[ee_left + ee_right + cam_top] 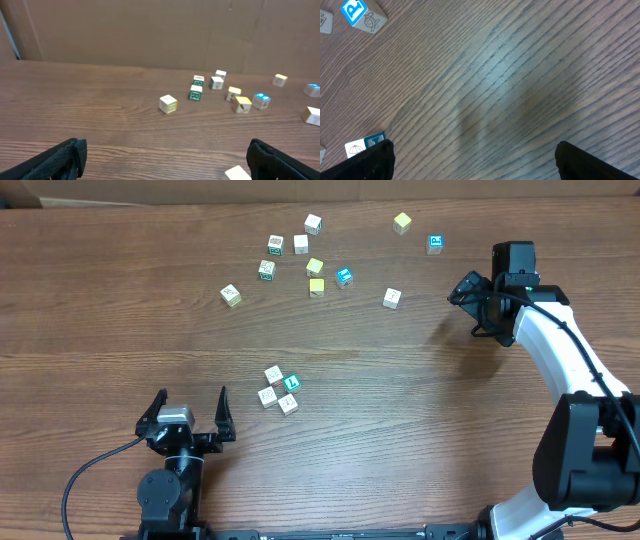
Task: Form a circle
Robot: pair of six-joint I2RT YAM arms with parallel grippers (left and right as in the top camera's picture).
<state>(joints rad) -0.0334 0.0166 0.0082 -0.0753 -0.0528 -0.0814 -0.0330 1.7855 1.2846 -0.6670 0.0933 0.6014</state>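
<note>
Left gripper spread wide, aimed forward near the circle, right gripper spread wide, arm bent leftward

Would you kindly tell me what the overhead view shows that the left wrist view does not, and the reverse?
Only overhead: the whole circle of four cubes to the right of the left hand, and the right arm. Only left wrist: most of the brown wall behind the table, and the loose cubes' side faces. Both: the wooden table, the open left hand, and the loose cubes, such as the yellow-faced cube nearest it.
</note>
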